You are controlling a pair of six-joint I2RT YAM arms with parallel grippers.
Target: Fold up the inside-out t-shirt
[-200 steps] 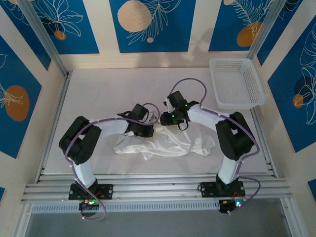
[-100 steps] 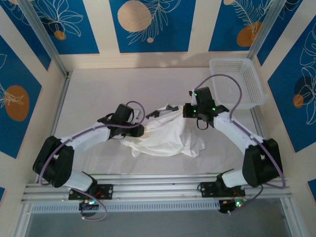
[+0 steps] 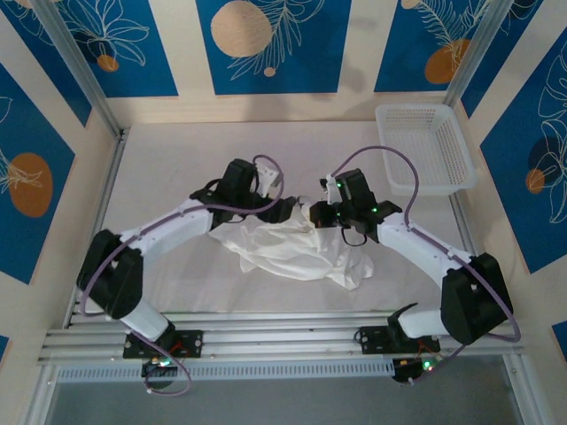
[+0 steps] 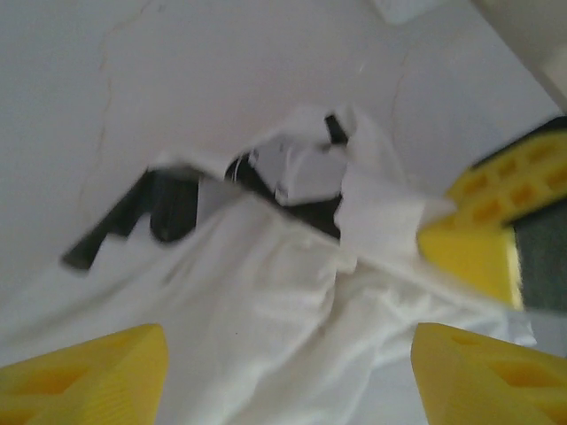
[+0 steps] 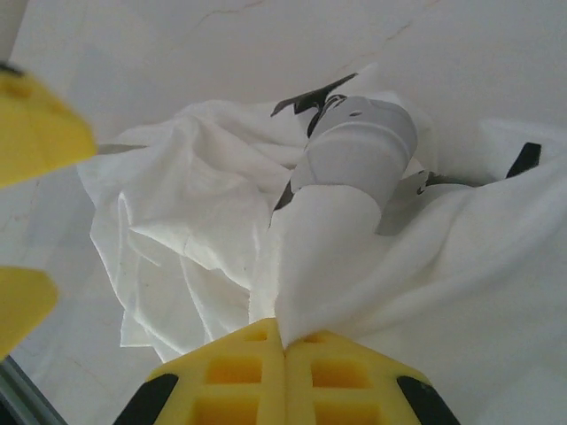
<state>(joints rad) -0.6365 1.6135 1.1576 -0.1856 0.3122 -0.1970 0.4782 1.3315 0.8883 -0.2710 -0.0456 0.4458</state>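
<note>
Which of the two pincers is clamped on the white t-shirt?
The right pincer: its yellow fingers are shut on a fold of the t-shirt, while the left pincer stands wide open.

No writing can be read anywhere in these views: no text, label, brand or number. The blue wall panels [image 3: 273,44] carry only drawn leaves and orange discs — pictures, not letters.
</note>
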